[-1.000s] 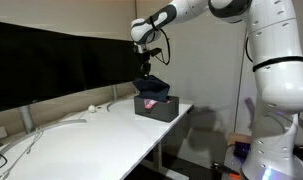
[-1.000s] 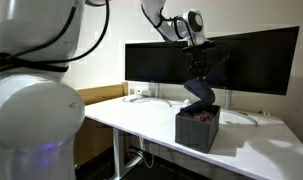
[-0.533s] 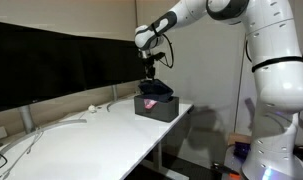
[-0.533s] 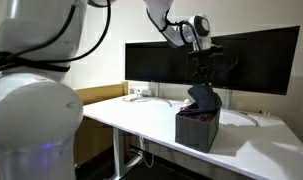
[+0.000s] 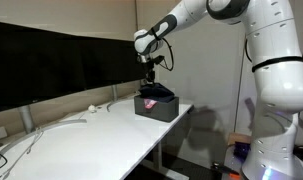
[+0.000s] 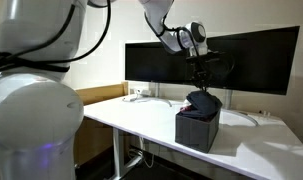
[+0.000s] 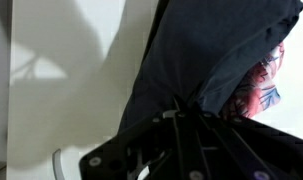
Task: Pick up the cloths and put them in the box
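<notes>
Navy cloth (image 6: 201,100) slumped (box (image 6: 196,131) below)

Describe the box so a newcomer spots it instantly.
Look at the white table in front of the black monitors, then at its end nearest the robot. The box is the low dark grey open-topped bin there, the only container, with a dark cloth hanging into it from the shut gripper and a pink-red cloth inside.

An exterior view looks from a distance along the tabletop (image 5: 101,135) toward the box (image 5: 156,106); an exterior view stands close beside the robot's body (image 6: 31,110), facing the monitors (image 6: 151,66). Both share the box and tabletop, while the wrist view looks down close onto the dark cloth (image 7: 201,60)
</notes>
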You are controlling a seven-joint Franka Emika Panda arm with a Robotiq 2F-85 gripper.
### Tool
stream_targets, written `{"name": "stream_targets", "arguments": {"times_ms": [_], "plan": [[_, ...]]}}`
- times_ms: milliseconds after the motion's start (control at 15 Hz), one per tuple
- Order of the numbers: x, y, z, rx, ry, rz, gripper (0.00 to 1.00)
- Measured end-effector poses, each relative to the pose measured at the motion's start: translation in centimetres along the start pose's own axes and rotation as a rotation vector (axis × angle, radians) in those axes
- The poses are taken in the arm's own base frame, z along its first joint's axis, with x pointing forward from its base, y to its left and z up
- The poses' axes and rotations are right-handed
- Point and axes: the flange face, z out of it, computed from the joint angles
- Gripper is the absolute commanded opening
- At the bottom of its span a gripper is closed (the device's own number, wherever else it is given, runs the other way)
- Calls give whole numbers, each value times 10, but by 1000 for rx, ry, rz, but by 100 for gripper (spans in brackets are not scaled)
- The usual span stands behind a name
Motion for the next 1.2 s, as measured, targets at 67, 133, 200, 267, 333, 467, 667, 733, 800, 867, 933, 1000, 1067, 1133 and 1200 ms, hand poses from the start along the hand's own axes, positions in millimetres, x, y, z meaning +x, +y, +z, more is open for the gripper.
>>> {"name": "stream_targets", "arguments": {"times_ms": [67,133,200,267,333,467,667,733,800,867,933,1000,1067,1133,1200], "plan": [[0,-1,2,-1,0,-3,4],[0,-2,4,-1,-1,-4,4],[-1,-3,5,0,-3,-6,4],[-1,-3,6,1,-3,-7,4],[-1,-4,7,2,0,-7,4],[0,-6,9,5,5,-8,6],[0,-6,10,5,4,-9,6],[0,-6,10,5,4,-9,3],[0,-6,10,5,4,-9,3],[1,-6,10,5,4,-9,3],[0,-4,2,6,-5,-5,3],[-1,1,-18,5,-11,0,3],[-4,7,-44,4,-16,-1,3],[-10,11,-70,4,-21,-3,3],[-16,15,-97,6,-28,-6,3]]}}
